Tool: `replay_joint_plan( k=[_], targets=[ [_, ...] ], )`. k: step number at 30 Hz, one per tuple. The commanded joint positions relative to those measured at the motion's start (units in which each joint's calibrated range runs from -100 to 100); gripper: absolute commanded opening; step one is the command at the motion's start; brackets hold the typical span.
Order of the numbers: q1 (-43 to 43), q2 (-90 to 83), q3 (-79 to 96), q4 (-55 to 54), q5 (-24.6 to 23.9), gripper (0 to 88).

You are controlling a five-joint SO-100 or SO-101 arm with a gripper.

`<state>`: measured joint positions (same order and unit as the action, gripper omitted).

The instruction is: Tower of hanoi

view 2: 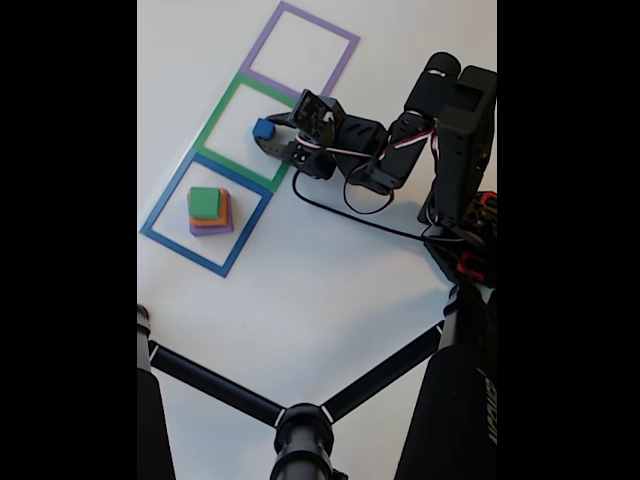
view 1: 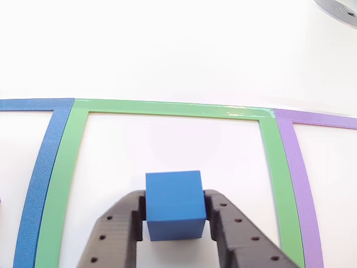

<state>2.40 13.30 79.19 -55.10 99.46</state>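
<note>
The small blue cube (view 1: 173,204) sits between my two black fingers, and my gripper (view 1: 174,215) is shut on it over the green tape square (view 1: 167,108). In the fixed view the blue cube (view 2: 263,129) is held by the gripper (view 2: 268,131) at the right side of the green square (view 2: 213,121). Whether the cube touches the table I cannot tell. The rest of the tower is a stack: a green block (view 2: 205,202) on an orange block (view 2: 224,211) on a flat purple block (view 2: 212,230), inside the blue tape square (view 2: 160,212).
A purple tape square (view 2: 345,55) lies beyond the green one; its edge (view 1: 301,178) shows at the right of the other view, the blue outline (view 1: 39,178) at the left. The arm's base (view 2: 462,150) and a black cable (view 2: 350,215) are at the right. A black tripod (view 2: 300,425) spans the foreground.
</note>
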Motion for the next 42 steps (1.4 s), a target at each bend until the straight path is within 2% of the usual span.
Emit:
replay_joint_plan(
  k=[1, 7, 12, 19, 23, 27, 35, 42],
  targets=[
    [-1.15, -0.66, -1.10, -1.10, 0.54, 0.2],
    [-1.63, -11.56, 1.17, 5.54, 0.54, 0.2],
    [-1.15, -30.29, 2.35, 22.95, 0.54, 0.2],
    [-1.92, -60.89, -7.65, 70.24, 0.54, 0.1],
    [-4.51, -66.30, -26.74, 98.66, 0.54, 0.1],
    [-7.58, -66.79, -47.38, 120.60, -3.01, 0.1],
    [-13.23, -70.18, -65.83, 140.93, -6.39, 0.1],
    [-17.16, -71.31, -72.56, 146.03, -6.56, 0.0]
  ],
)
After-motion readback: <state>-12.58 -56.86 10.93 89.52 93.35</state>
